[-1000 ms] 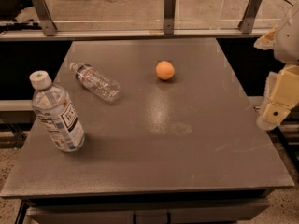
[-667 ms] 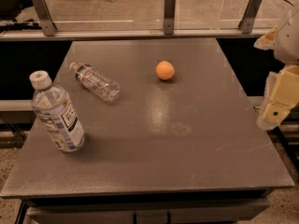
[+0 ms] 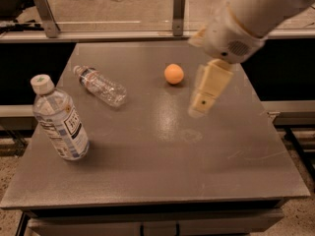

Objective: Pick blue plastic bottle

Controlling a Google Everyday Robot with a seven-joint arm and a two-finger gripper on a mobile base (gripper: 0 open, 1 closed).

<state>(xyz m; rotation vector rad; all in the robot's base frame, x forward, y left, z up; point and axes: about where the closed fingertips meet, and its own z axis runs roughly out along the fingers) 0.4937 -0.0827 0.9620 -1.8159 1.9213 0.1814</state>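
The blue plastic bottle [image 3: 60, 123] stands upright, slightly tilted, near the left edge of the grey table [image 3: 162, 176]. It is clear, with a white cap and a white-and-blue label with dark print. My gripper [image 3: 200, 108] hangs from the cream arm above the table's middle right. It is just right of and below an orange ball, and far to the right of the bottle. It holds nothing that I can see.
A smaller, slimmer clear bottle [image 3: 101, 86] lies on its side at the back left. An orange ball [image 3: 173, 74] sits at the back middle. A metal rail with posts [image 3: 179, 12] runs behind the table. The floor drops off past the table's edges.
The arm has swung in from the right edge of the view to above the table's middle right. The view has not shifted. The bottles and the ball have not moved on the table.
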